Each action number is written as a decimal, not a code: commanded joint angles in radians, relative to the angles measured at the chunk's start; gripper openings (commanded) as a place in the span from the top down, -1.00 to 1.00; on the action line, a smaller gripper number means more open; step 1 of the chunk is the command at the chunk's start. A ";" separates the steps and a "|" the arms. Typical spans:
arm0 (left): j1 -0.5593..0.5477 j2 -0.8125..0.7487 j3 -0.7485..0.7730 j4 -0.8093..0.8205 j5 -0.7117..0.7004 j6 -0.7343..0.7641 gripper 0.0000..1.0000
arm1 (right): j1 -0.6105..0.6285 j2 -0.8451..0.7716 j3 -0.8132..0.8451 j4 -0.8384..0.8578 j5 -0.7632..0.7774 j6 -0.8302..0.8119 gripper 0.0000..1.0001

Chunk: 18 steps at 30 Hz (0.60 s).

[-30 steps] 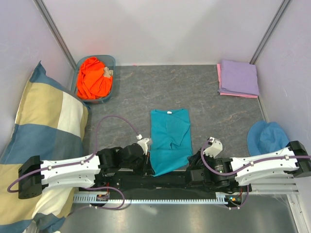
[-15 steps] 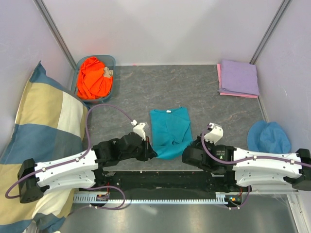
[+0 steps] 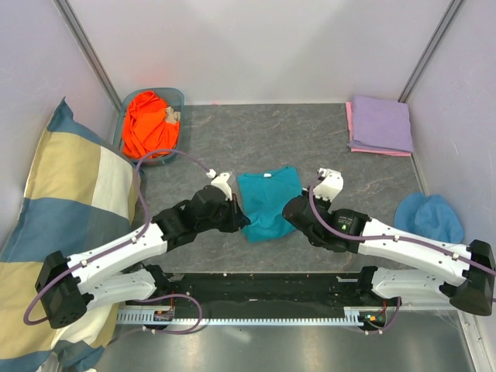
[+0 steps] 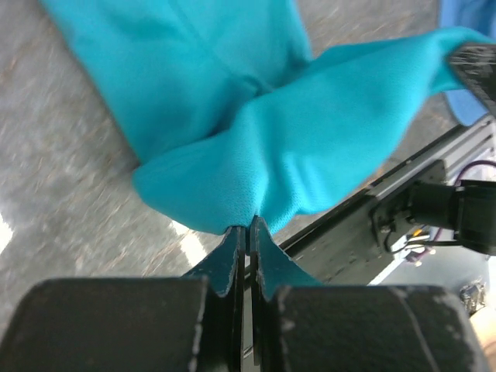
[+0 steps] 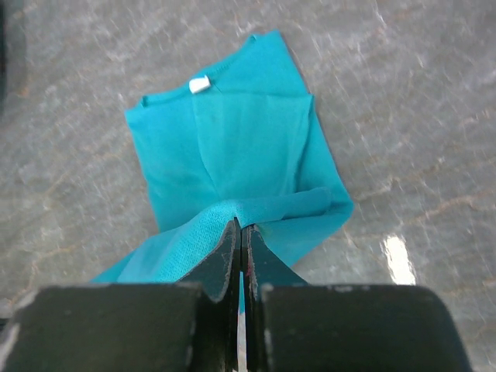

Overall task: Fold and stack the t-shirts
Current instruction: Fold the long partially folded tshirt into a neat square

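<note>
The right pincer (image 5: 239,229) fills the bottom of the view, its two dark fingers (image 5: 223,260) pressed together and pinching a raised fold of the teal t-shirt (image 5: 232,147). The rest of the shirt lies flat on the grey marbled desk (image 5: 403,116), sides folded inward, its collar farthest from the pincer with a small white label (image 5: 200,84). A bright glare (image 5: 397,260) marks the desk to the right

No legible text, brand, number or sign found on anything in view. The white neck tag (image 5: 201,84) on the teal shirt (image 5: 232,147) is too small to read.
</note>
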 commanded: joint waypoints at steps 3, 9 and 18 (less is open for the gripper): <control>0.005 0.037 0.124 0.068 0.056 0.086 0.96 | -0.035 0.025 0.097 0.102 -0.012 -0.146 1.00; 0.015 0.043 0.181 0.064 0.043 0.104 0.96 | -0.064 0.030 0.116 0.120 -0.021 -0.190 1.00; 0.093 0.078 0.178 0.107 0.055 0.130 0.96 | -0.181 0.076 0.126 0.231 -0.106 -0.290 1.00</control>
